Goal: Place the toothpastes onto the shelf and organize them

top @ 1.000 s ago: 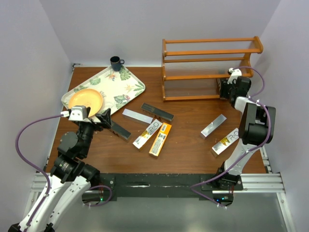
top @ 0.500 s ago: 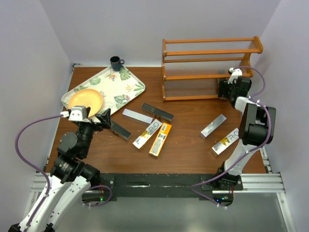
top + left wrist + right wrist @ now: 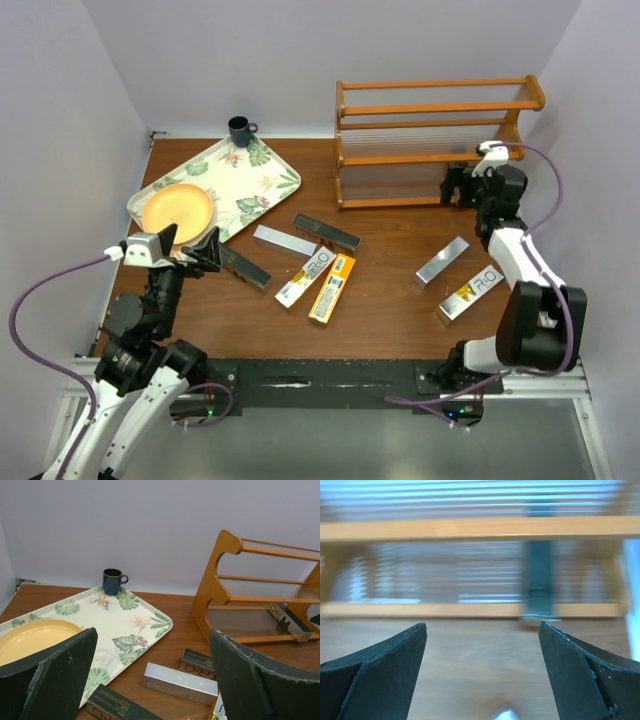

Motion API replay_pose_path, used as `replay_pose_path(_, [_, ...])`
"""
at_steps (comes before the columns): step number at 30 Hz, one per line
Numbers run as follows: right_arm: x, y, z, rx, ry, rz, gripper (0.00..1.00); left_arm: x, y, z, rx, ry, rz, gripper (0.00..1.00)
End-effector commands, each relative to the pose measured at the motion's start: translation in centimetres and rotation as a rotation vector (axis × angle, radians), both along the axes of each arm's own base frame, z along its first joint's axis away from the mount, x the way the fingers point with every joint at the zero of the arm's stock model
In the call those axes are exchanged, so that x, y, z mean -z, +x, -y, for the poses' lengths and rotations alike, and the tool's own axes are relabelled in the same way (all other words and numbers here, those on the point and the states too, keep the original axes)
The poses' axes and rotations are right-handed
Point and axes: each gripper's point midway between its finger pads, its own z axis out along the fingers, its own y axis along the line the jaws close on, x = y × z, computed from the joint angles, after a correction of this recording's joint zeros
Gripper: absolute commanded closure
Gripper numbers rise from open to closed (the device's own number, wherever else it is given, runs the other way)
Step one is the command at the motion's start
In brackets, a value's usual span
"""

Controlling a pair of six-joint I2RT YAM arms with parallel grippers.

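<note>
Reading "RO" on the box (image 3: 287,622) lying across the bottom tier of the shelf (image 3: 220,570). Blurred, it sits just beyond the spread right gripper (image 3: 481,627), nearer its right finger. Left gripper (image 3: 193,242), also spread, hovers by the plate at the tray's near edge.

Orange-brown shelf (image 3: 440,84), white leaf-patterned tray (image 3: 262,180), yellow plate (image 3: 178,207), dark blue mug (image 3: 239,130), brown table (image 3: 390,290)

My left arm (image 3: 150,310) folded low at the near-left side, left gripper (image 3: 190,245) spread wide and empty | my right arm (image 3: 520,260) stretched far forward, wrist level, right gripper (image 3: 482,626) gaping wide, holding nothing
</note>
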Motion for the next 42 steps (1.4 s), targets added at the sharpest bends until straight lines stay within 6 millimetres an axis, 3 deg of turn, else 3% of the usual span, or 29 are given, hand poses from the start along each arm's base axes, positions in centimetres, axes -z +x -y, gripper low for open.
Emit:
replay_pose_path(1, [-0.9,-2.8,-5.7,-0.102,0.010,-0.003,0.01,-1.6,-0.7,-0.1,0.012,-0.023,0.056,0.00])
replay_pose_path(3, [-0.6,-4.2,-9.1,-0.194,0.032,-0.007,0.01,-1.7,-0.8,-0.2,0.011,-0.024,0.057,0.00])
replay_pose_path(4, [-1.0,-4.7,-9.8,-0.199,0.060,0.001,0.02,-1.7,-0.7,-0.2,0.011,-0.023,0.056,0.00])
replay_pose_path(12, [2.4,-8.9,-19.0,-0.515,0.103,-0.087,0.02,-1.6,-0.5,0.1,0.020,-0.014,0.047,0.01])
replay_pose_path(20, [4.7,-10.6,-24.5,-0.704,0.102,-0.124,0.03,-0.5,0.4,0.4,0.011,0.010,-0.001,0.01])
replay_pose_path(26, [7.3,-9.7,-26.6,-0.690,0.018,-0.177,0.09,-0.1,0.8,0.6,0.014,0.019,-0.017,0.01])
replay_pose_path(32, [9.5,-8.1,-27.2,-0.643,-0.098,-0.213,0.14,0.1,1.0,0.9,0.025,0.024,-0.029,0.02])
replay_pose_path(42, [9.0,-6.6,-26.6,-0.585,-0.187,-0.178,0.17,0.2,1.1,1.1,0.032,0.028,-0.031,0.02])
